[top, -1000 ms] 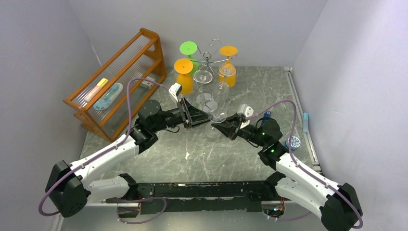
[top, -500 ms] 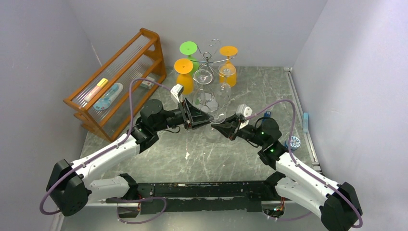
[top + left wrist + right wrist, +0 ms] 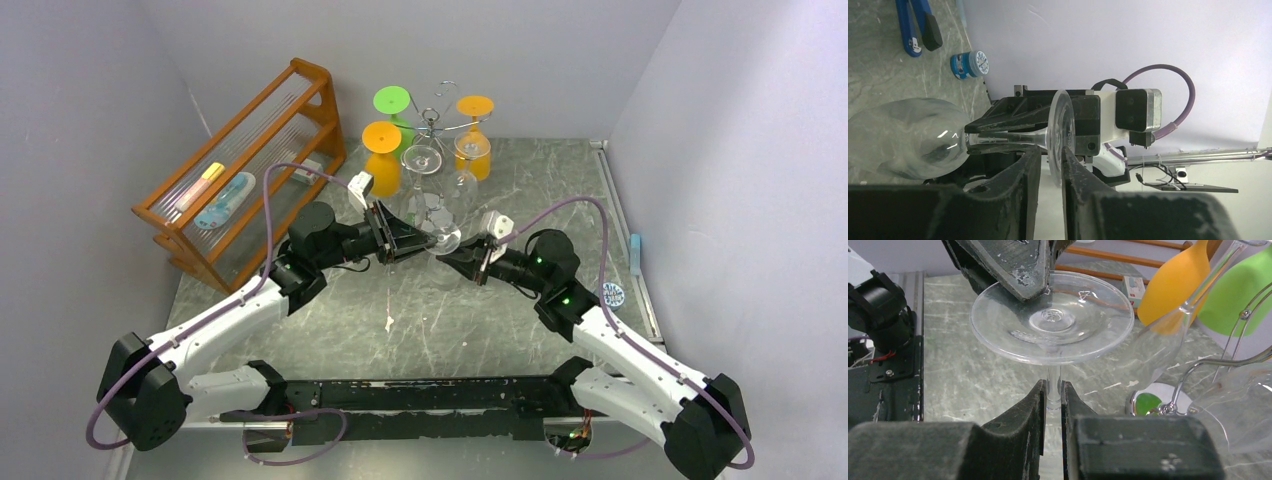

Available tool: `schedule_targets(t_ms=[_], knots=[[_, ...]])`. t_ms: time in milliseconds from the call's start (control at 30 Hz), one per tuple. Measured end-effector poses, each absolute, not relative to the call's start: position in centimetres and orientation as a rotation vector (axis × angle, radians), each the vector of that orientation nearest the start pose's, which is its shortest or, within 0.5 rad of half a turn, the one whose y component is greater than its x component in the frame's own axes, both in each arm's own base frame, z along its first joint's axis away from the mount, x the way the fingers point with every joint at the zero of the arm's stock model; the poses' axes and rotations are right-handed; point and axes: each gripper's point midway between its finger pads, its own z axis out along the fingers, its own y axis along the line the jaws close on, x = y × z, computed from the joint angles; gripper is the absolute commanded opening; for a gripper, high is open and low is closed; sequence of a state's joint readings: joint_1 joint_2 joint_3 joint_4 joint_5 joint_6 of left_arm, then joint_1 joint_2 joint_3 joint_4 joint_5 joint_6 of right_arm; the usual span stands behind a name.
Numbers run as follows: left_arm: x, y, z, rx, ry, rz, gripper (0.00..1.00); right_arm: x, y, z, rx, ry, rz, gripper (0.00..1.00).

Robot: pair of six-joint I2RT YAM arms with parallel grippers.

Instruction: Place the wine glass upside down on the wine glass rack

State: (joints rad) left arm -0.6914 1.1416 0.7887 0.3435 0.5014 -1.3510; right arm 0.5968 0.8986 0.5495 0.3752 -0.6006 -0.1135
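Note:
A clear wine glass point(image 3: 441, 241) hangs in the air over the middle of the table, between both grippers. My right gripper point(image 3: 455, 258) is shut on its stem, seen close in the right wrist view point(image 3: 1053, 392), just below the round foot point(image 3: 1053, 320). My left gripper point(image 3: 424, 243) straddles the foot's rim point(image 3: 1060, 135). Its jaws point(image 3: 1052, 160) stand slightly apart, with the rim against one finger and a gap to the other. The bowl point(image 3: 908, 137) points away from the foot. The chrome wine glass rack point(image 3: 432, 118) stands behind, with orange, green and clear glasses hanging upside down.
The orange wooden shelf point(image 3: 240, 170) stands at the back left. A small blue jar point(image 3: 610, 295) and a blue tool point(image 3: 913, 25) lie at the right edge. The rack's shiny base point(image 3: 1153, 400) and a hanging orange glass point(image 3: 1173, 285) are close beyond the held glass.
Both grippers and the glass have shifted a little left and back. The right arm has reached further in and the right wrist has turned.

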Motion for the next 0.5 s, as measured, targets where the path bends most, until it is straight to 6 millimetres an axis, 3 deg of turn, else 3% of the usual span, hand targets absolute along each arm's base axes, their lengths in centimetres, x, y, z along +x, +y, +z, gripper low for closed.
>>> schedule_targets(t_ms=[100, 200, 300, 367, 400, 500], knots=[[20.84, -32.71, 31.32, -0.167, 1.977, -1.873, 0.06, 21.76, 26.36, 25.35, -1.006, 1.277, 0.837, 0.0], [20.73, -32.67, 31.07, -0.175, 1.994, -1.87, 0.05, 21.87, 26.31, 25.14, -1.01, 1.282, 0.827, 0.04], [20.71, -32.63, 30.97, -0.18, 2.001, -1.867, 0.05, 22.05, 26.27, 25.02, -0.994, 1.298, 0.826, 0.44], [20.65, -32.54, 30.82, -0.178, 2.007, -1.856, 0.05, 22.15, 26.23, 25.03, -0.957, 1.329, 0.844, 0.65], [20.78, -32.47, 30.72, -0.178, 2.005, -1.843, 0.05, 22.24, 26.17, 25.11, -0.932, 1.345, 0.853, 0.73], [20.9, -32.11, 30.46, -0.18, 2.01, -1.811, 0.05, 22.44, 25.93, 25.45, -0.868, 1.393, 0.874, 0.79]])
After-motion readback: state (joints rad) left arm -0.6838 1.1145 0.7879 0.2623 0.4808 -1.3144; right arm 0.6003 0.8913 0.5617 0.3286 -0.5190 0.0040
